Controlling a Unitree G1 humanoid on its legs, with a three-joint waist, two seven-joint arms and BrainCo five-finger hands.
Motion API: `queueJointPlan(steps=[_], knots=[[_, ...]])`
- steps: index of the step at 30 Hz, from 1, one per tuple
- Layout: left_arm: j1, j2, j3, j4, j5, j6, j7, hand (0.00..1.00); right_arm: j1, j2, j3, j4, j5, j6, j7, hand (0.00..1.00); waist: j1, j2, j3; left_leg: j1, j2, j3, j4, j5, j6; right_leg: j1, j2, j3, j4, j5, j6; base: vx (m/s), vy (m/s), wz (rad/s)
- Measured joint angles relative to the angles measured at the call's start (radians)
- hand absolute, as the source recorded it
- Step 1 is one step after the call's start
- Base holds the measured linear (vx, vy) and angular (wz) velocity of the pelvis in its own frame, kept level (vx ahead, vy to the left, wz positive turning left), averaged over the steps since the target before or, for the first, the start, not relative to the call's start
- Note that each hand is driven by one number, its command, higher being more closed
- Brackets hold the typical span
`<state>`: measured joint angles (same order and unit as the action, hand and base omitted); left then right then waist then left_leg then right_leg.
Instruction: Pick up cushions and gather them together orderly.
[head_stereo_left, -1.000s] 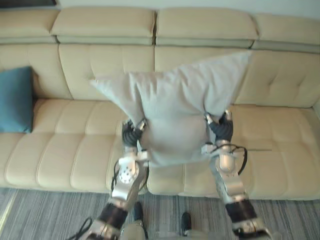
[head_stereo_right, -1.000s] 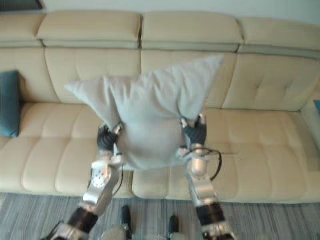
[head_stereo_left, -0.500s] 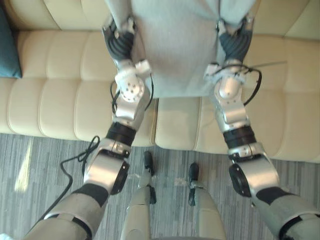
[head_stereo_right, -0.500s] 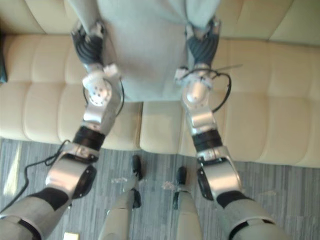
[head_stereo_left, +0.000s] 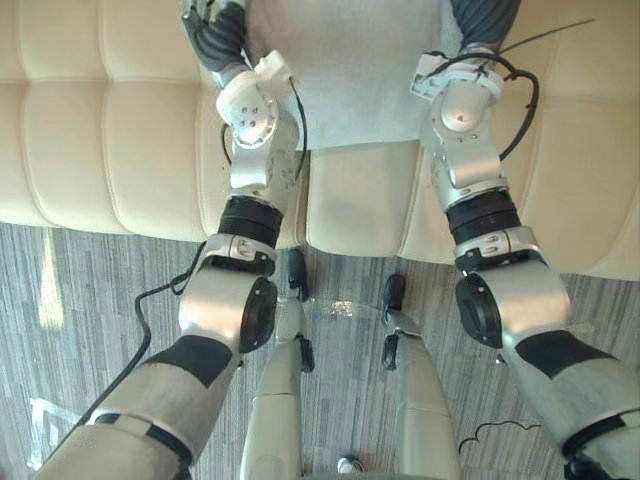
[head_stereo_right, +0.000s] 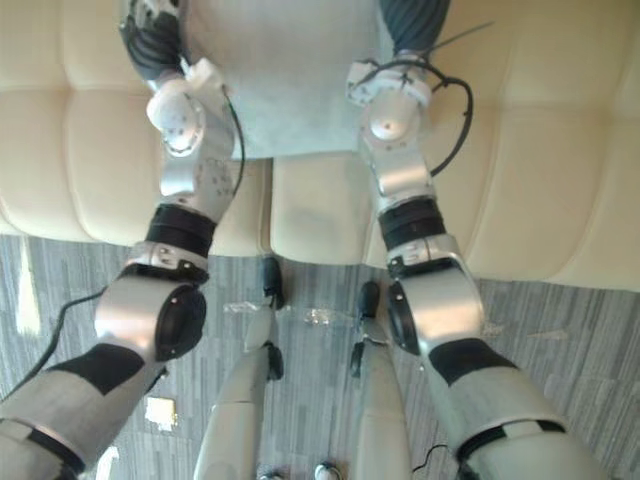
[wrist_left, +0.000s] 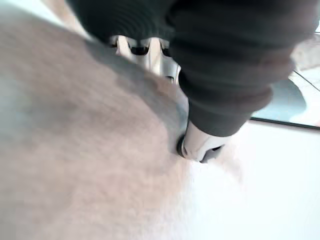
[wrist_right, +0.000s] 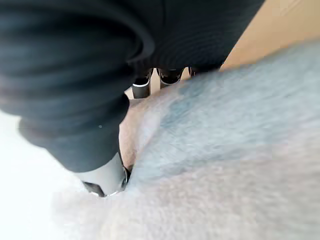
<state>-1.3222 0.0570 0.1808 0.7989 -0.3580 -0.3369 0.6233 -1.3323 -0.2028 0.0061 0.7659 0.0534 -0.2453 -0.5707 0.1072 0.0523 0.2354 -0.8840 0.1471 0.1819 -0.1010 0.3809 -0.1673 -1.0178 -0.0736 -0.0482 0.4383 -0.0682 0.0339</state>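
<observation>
- Where the head cameras look down, the grey cushion (head_stereo_left: 350, 70) sits between the two hands, its lower edge showing against the beige sofa (head_stereo_left: 90, 130) seat.
- The left hand (wrist_left: 225, 65) pinches one side of the cushion: its thumb digs into the fabric and its fingers (wrist_left: 150, 50) reach behind it.
- The right hand (wrist_right: 75, 100) clamps the opposite side the same way, thumb pressed into the cloth and fingers (wrist_right: 142, 85) on the far face.
- Grey striped carpet (head_stereo_left: 80, 330) lies before the sofa.

Soft, even light fills the room, and the sofa (head_stereo_left: 100, 120) looks bright with hardly a shadow on it. A pale streak of light lies on the floor (head_stereo_left: 48, 290) at the left. In both wrist views the background past the cushion (wrist_left: 75, 150) burns out to white.
</observation>
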Motion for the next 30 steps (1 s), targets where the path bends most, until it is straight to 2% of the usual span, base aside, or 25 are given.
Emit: queueJointPlan(steps=[6,7,9,11,16,17,18,20,22,23,24,27,30], knots=[[-0.022,0.001,0.006,0.000,0.000,-0.001,-0.033,0.00,-0.012,0.006,-0.019,-0.005,0.121,-0.046,0.004,0.00,0.000,0.000,0.000,-0.004,0.000,-0.001,0.000,0.000,0.000,0.000,-0.002,-0.005,-0.002,-0.001,-0.001,-0.01,-0.080,0.03],[-0.022,0.006,0.028,-0.002,0.000,-0.001,-0.044,0.00,-0.004,0.006,-0.053,-0.030,0.172,-0.063,0.011,0.00,-0.002,0.000,0.000,-0.004,-0.004,-0.001,0.000,0.000,0.000,0.000,-0.003,-0.005,-0.002,-0.001,-0.001,-0.01,-0.068,0.02],[-0.019,0.018,0.041,-0.002,-0.001,-0.001,-0.050,0.00,0.015,0.005,-0.081,-0.078,0.203,-0.074,0.016,0.00,-0.006,-0.001,0.000,-0.004,-0.005,-0.001,0.000,0.000,0.000,0.000,-0.004,-0.005,-0.001,-0.002,-0.001,-0.01,-0.063,0.02],[-0.002,0.084,0.065,-0.002,-0.024,-0.002,-0.084,0.00,0.045,-0.011,-0.129,-0.133,0.271,-0.108,0.040,0.00,-0.027,-0.001,0.000,0.000,-0.009,-0.001,-0.001,0.000,0.000,0.000,-0.007,-0.004,0.011,-0.006,0.000,-0.01,-0.077,0.05],[0.100,0.185,0.131,-0.022,-0.101,-0.019,-0.130,0.00,0.137,-0.079,-0.183,-0.175,0.362,-0.133,0.093,0.00,-0.048,-0.004,0.003,0.039,-0.016,0.001,-0.002,-0.001,0.001,0.020,-0.014,0.003,0.043,-0.022,-0.001,-0.02,-0.098,0.02],[0.163,0.199,0.150,-0.049,-0.125,-0.029,-0.141,0.00,0.202,-0.094,-0.192,-0.206,0.394,-0.136,0.111,0.00,-0.049,-0.006,0.005,0.067,-0.011,0.001,-0.002,-0.012,0.015,0.046,-0.010,0.000,0.044,-0.025,-0.002,-0.02,-0.104,-0.18],[0.256,0.210,0.154,-0.088,-0.145,-0.046,-0.159,0.00,0.295,-0.111,-0.197,-0.248,0.422,-0.140,0.141,0.00,-0.049,-0.005,0.006,0.107,-0.001,0.003,-0.002,-0.069,0.063,0.082,0.002,-0.002,0.047,-0.034,-0.004,-0.01,-0.098,-0.14],[0.353,0.211,0.147,-0.126,-0.154,-0.053,-0.176,0.00,0.403,-0.130,-0.200,-0.318,0.428,-0.142,0.165,0.00,-0.056,-0.006,0.008,0.141,-0.003,0.002,-0.002,-0.077,0.053,0.121,-0.003,-0.006,0.046,-0.041,-0.002,0.02,-0.073,0.04],[0.509,0.200,0.102,-0.197,-0.154,-0.059,-0.209,0.00,0.560,-0.144,-0.196,-0.423,0.428,-0.146,0.209,0.00,-0.062,-0.006,0.008,0.189,-0.008,0.000,-0.002,-0.090,0.061,0.171,-0.012,-0.007,0.047,-0.055,0.001,0.05,-0.074,0.15],[0.647,0.191,0.043,-0.239,-0.147,-0.062,-0.238,0.00,0.696,-0.142,-0.192,-0.494,0.428,-0.146,0.240,0.00,-0.065,-0.006,0.008,0.233,-0.016,-0.001,-0.002,-0.092,0.064,0.218,-0.019,-0.007,0.047,-0.069,0.006,0.05,-0.061,0.13],[0.689,0.184,0.024,-0.248,-0.143,-0.062,-0.244,0.00,0.742,-0.140,-0.187,-0.516,0.428,-0.146,0.250,0.00,-0.065,-0.006,0.008,0.249,-0.019,-0.001,-0.002,-0.092,0.065,0.236,-0.021,-0.007,0.048,-0.075,0.005,0.05,-0.051,0.16],[0.992,0.102,-0.094,-0.277,-0.087,-0.059,-0.319,0.00,1.038,-0.062,-0.133,-0.593,0.419,-0.146,0.347,0.00,-0.065,-0.014,0.006,0.371,-0.032,-0.006,-0.002,-0.121,0.068,0.365,-0.038,-0.019,0.047,-0.115,0.008,0.09,-0.080,0.16],[1.172,0.061,-0.173,-0.266,-0.047,-0.047,-0.389,0.00,1.202,-0.015,-0.080,-0.585,0.395,-0.132,0.417,0.00,-0.065,-0.026,0.000,0.446,-0.034,-0.006,-0.002,-0.140,0.066,0.446,-0.041,-0.024,0.036,-0.130,0.009,0.08,-0.059,0.04]])
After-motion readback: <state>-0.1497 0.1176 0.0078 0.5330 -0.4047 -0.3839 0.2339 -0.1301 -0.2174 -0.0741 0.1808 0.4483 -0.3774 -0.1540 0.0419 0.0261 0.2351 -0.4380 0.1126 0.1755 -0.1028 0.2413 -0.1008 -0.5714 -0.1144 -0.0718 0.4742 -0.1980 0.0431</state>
